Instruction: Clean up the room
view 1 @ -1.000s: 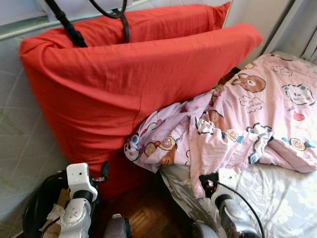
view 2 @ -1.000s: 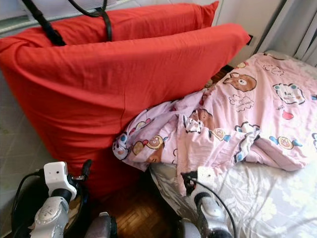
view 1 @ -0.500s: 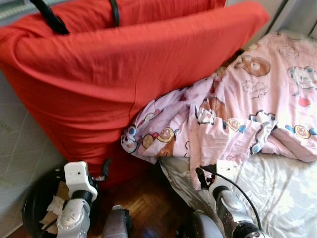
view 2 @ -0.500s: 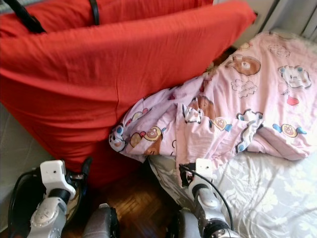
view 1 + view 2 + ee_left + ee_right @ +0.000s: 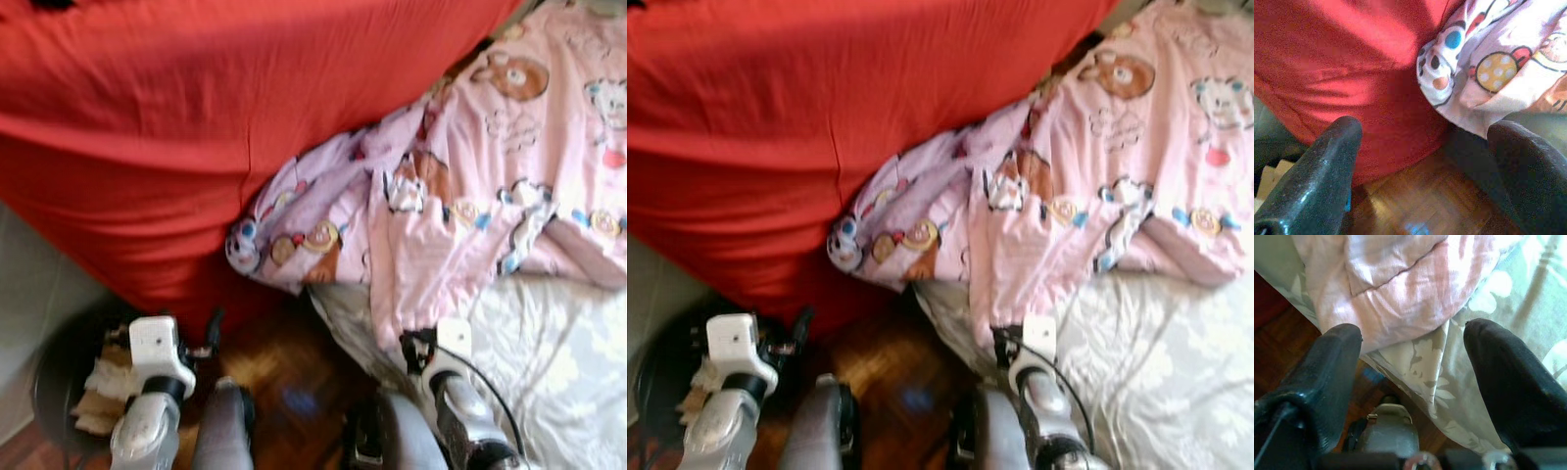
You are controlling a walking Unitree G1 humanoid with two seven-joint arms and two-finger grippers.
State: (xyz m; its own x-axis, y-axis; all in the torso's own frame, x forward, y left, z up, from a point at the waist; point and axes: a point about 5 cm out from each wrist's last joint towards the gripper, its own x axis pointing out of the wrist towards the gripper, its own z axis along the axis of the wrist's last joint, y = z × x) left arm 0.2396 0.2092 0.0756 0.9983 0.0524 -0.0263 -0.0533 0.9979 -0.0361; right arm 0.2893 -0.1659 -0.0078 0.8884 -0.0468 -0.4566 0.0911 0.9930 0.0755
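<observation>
Left end effector (image 5: 1420,161) fingers spread, holding nothing, low over the wood floor (image 5: 284,392) facing the red cushion (image 5: 196,127) and the hanging corner of the pink cartoon blanket (image 5: 441,196). Right end effector (image 5: 1410,382) also spread and empty, at the bed edge over the grey floral sheet (image 5: 558,362), just below the blanket's hem. Dark bin (image 5: 69,392) with paper scraps beside the left arm. Versus a second ago the camera has tilted down and closer: cushion top and black straps are out of frame, picture blurrier; the blanket lies as before.
</observation>
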